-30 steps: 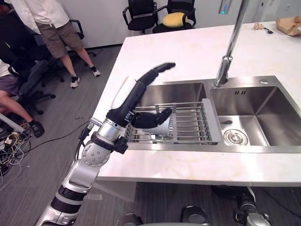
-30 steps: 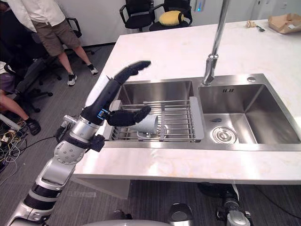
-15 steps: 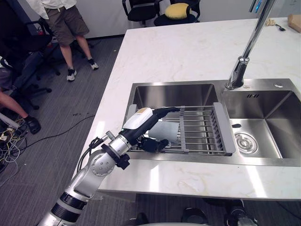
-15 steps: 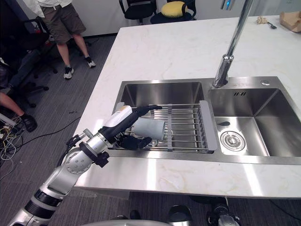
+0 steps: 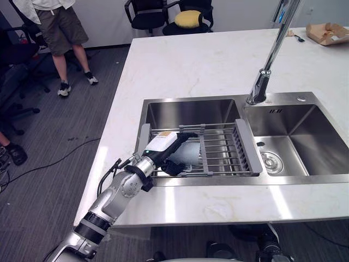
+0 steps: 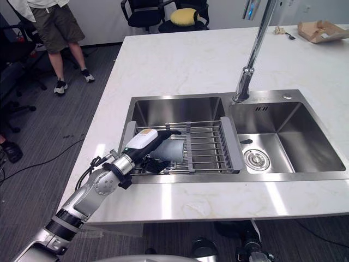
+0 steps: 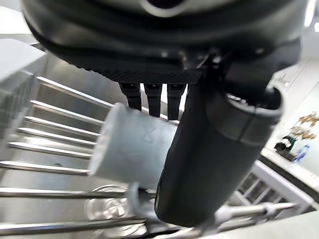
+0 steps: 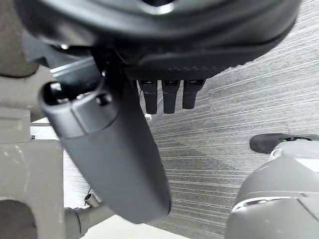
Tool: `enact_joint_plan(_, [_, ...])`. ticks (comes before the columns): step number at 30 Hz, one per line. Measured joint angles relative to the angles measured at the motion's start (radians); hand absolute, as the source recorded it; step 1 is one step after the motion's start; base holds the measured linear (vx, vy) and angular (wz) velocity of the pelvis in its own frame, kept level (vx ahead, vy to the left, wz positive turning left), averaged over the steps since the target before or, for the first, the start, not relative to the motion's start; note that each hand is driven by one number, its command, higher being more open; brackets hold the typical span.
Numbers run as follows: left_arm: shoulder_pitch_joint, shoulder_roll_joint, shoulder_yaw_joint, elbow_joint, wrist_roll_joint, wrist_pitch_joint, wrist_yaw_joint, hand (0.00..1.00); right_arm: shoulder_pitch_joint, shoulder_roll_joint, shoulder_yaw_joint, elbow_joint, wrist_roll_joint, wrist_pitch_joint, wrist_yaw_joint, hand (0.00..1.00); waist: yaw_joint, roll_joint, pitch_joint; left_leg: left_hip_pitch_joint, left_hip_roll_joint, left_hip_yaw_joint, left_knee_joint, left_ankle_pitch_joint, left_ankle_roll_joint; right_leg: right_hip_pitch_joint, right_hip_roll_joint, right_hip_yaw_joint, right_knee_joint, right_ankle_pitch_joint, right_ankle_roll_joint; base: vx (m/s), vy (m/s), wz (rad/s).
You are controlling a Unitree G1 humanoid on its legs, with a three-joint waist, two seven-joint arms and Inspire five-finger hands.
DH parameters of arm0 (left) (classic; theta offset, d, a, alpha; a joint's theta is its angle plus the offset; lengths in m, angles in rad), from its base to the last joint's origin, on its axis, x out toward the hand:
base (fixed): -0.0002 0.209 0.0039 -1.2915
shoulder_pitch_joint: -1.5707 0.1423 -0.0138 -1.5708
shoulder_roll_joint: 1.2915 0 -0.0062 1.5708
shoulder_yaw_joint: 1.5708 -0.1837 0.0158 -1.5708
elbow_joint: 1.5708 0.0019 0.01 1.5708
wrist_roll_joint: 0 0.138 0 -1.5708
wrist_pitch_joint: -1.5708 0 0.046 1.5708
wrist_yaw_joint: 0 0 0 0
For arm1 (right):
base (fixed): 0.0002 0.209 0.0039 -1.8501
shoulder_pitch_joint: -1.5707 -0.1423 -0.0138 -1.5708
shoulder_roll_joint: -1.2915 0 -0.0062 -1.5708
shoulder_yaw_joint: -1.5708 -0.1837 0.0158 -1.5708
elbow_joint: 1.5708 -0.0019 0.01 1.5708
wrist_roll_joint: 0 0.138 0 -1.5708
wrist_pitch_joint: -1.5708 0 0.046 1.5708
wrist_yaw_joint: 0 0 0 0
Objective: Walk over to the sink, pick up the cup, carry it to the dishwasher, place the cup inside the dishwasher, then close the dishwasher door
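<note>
Left hand (image 5: 162, 147) is open around the cup (image 7: 132, 149), lying sideways on the sink (image 5: 191, 112) rack (image 5: 221, 153), between thumb and nearly straight fingers (image 7: 152, 97) (tips in view past it). Right hand (image 8: 117, 159) hangs slack-fingered over the floor (image 8: 234, 109).

L basin (image 5: 185, 112) is spanned by rack (image 5: 218, 150); a gap is left behind it. Rack's L part is taken up by cup (image 6: 173, 150), with left hand (image 6: 139, 141) open around it; R part is unobstructed. R basin (image 5: 305, 142) is open from above. Faucet (image 5: 262, 82) stands betw. basins at back. Desk (image 5: 185, 65) is bare nearby; box (image 5: 326, 33) is kept to far corner.
</note>
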Motion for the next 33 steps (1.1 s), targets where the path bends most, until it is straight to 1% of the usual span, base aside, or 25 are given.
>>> enact_joint_plan(5, [-0.030,0.038,-0.005,0.023,0.001,0.001,-0.012,0.90,0.000,-0.001,0.004,0.000,-0.007,0.000,0.002,0.90,-0.006,0.005,-0.003,0.000,-0.007,-0.001,-0.029,0.018,0.003,0.000,0.002,0.000,-0.034,0.024,0.003,-0.03,0.009,-0.01])
enact_joint_plan(6, [-0.045,0.047,-0.006,0.044,0.009,0.003,-0.020,0.30,-0.003,-0.004,0.009,0.000,-0.007,0.000,0.002,0.90,-0.010,0.008,-0.004,0.000,-0.009,-0.001,-0.031,0.018,0.003,0.000,0.001,0.002,-0.040,0.028,0.004,-0.01,0.020,-0.06])
enact_joint_plan(10, [-0.078,0.082,-0.012,0.079,0.025,0.009,-0.040,0.30,-0.014,-0.009,0.030,0.000,-0.007,0.000,0.004,0.90,-0.029,0.018,-0.005,0.000,-0.015,-0.001,-0.041,0.020,0.005,0.003,0.001,0.004,-0.063,0.043,0.009,0.00,0.016,-0.03])
enact_joint_plan(11, [-0.095,0.092,-0.029,0.080,0.028,0.010,-0.041,0.30,-0.014,-0.010,0.033,0.000,-0.007,0.001,0.004,0.90,-0.030,0.023,-0.006,0.000,-0.016,-0.003,-0.044,0.020,0.006,0.007,0.000,0.004,-0.073,0.048,0.010,0.00,0.000,0.00])
enact_joint_plan(18, [-0.113,0.096,-0.034,0.079,0.022,0.012,-0.041,0.30,-0.023,-0.013,0.063,0.000,-0.007,0.001,0.004,0.90,-0.048,0.033,-0.005,0.000,-0.018,-0.007,-0.050,0.021,0.006,0.018,0.001,0.000,-0.091,0.057,0.012,0.01,0.006,0.00])
enact_joint_plan(21, [-0.114,0.079,-0.034,0.069,0.013,0.022,-0.040,0.30,-0.022,-0.013,0.061,-0.001,-0.006,0.001,0.001,0.90,-0.049,0.033,-0.005,0.001,-0.018,-0.006,-0.050,0.021,0.006,0.019,0.001,0.004,-0.091,0.057,0.012,0.00,0.000,0.00])
enact_joint_plan(26, [-0.114,0.010,-0.009,0.038,-0.050,0.026,-0.032,0.30,-0.016,-0.012,0.059,-0.002,-0.006,0.001,-0.002,0.90,-0.042,0.032,-0.004,0.010,-0.018,-0.004,-0.051,0.020,0.006,0.026,0.001,0.013,-0.090,0.057,0.013,0.00,0.002,-0.01])
enact_joint_plan(29, [-0.093,-0.055,0.042,-0.017,-0.137,0.026,-0.002,0.30,-0.010,-0.009,0.056,-0.002,-0.006,0.003,-0.005,0.90,-0.035,0.032,-0.004,0.017,-0.014,-0.002,-0.054,0.020,0.006,0.031,0.002,0.017,-0.089,0.057,0.013,0.00,0.003,-0.03])
enact_joint_plan(31, [-0.041,-0.134,0.105,-0.090,-0.228,0.025,0.035,0.30,-0.013,0.003,0.034,-0.002,-0.006,0.006,-0.009,0.90,-0.029,0.032,-0.004,0.021,-0.013,-0.002,-0.058,0.020,0.006,0.033,0.003,0.018,-0.089,0.057,0.013,0.00,0.000,0.00])
enact_joint_plan(32, [-0.026,-0.156,0.119,-0.107,-0.263,0.024,0.044,0.30,-0.014,0.005,0.027,-0.002,-0.004,0.008,-0.010,0.90,-0.027,0.032,-0.004,0.022,-0.013,-0.001,-0.059,0.019,0.006,0.034,0.003,0.018,-0.089,0.057,0.013,0.00,0.000,0.00])
enact_joint_plan(33, [0.007,-0.198,0.143,-0.142,-0.342,0.023,0.063,0.30,-0.015,0.009,0.017,-0.002,-0.002,0.008,-0.012,0.90,-0.022,0.031,-0.004,0.022,-0.013,-0.001,-0.060,0.019,0.006,0.034,0.003,0.019,-0.089,0.057,0.013,0.00,0.000,0.00])
